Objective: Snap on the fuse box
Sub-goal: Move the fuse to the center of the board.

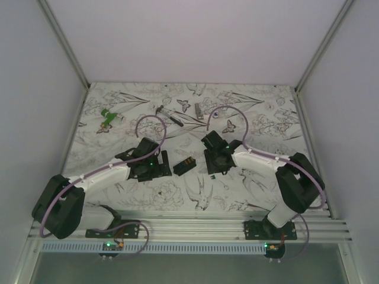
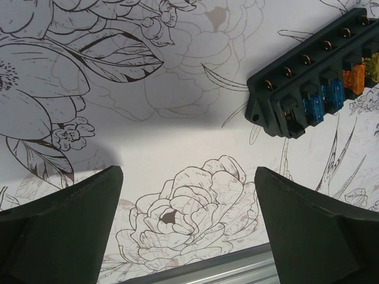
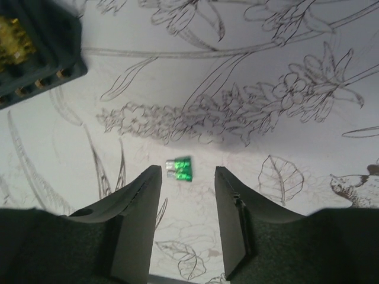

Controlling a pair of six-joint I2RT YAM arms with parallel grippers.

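The fuse box point(image 1: 187, 164) lies flat on the flowered table between my two grippers. In the left wrist view, at the upper right, the black fuse box point(image 2: 278, 94) shows blue and orange fuses in a row. My left gripper point(image 2: 188, 171) is open wide over bare table, to the left of the box in the top view, with nothing between its fingers. My right gripper point(image 3: 187, 171) is open. A small green fuse point(image 3: 179, 168) lies loose on the table just beyond its fingertips. A corner of the fuse box point(image 3: 41, 47) shows at the upper left of that view.
A green plastic piece point(image 1: 109, 117) lies at the back left. A thin dark tool point(image 1: 169, 115) and a small grey piece point(image 1: 199, 111) lie at the back middle. A metal rail point(image 1: 189, 228) runs along the near edge. White walls close the sides and back.
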